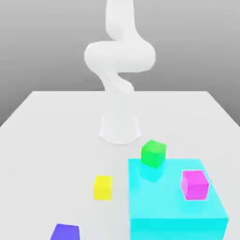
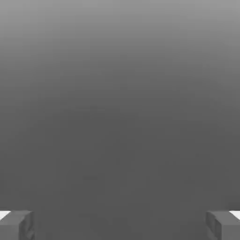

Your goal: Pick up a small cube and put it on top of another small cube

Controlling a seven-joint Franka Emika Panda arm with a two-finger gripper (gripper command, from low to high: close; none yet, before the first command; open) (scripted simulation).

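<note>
The jaws stand wide apart, holding nothing. A green cube sits at the far edge of a large cyan block; a magenta cube rests on top. Descend vertically, centre fingers on opposite cube faces, then close.

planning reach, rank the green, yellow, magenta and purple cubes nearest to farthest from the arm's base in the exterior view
1. green cube, at the cyan block's far edge, closest to the arm's base.
2. yellow cube, off the block, toward the exterior view's left.
3. magenta cube on the block and purple cube at near left: too close to call.
</note>
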